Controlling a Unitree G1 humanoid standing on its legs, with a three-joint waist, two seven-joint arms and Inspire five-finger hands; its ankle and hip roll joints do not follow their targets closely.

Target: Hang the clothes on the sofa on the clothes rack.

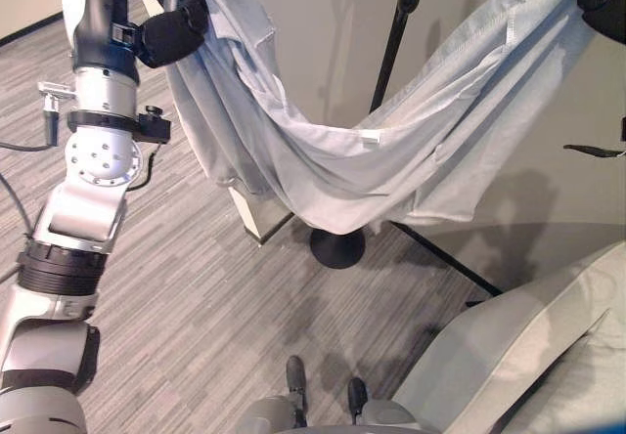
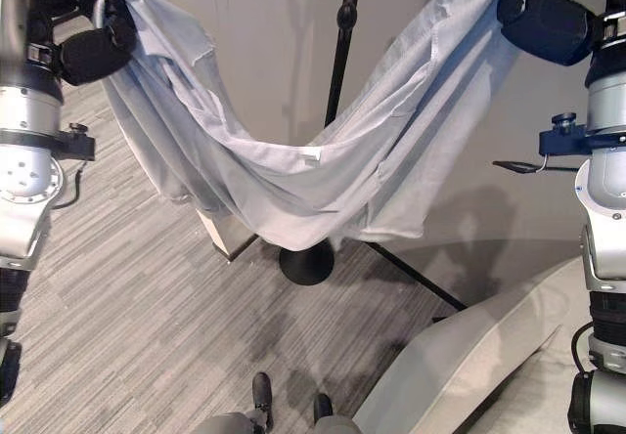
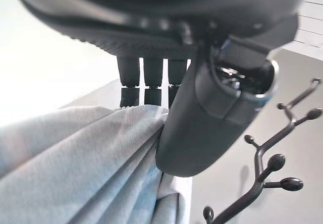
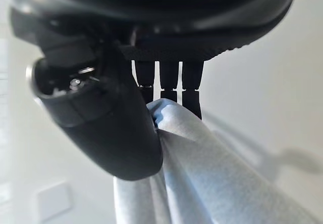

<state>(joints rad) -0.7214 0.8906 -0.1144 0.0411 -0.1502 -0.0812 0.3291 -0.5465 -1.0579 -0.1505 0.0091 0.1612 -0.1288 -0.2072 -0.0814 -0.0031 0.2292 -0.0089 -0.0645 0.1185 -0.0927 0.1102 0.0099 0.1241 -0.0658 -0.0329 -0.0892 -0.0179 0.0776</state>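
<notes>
Up in the air we hold a pale blue shirt (image 2: 323, 160) stretched like a hammock. Below right sits the grey sofa (image 1: 528, 356). Behind the shirt stands the black clothes rack (image 1: 389, 53). Our left hand (image 1: 171, 28) and right hand (image 2: 548, 23) each pinch one end of it.

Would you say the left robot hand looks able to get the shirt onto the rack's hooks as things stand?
Probably yes: the left robot hand pinches the shirt high, the hooks show close beside it, with nothing between.
</notes>
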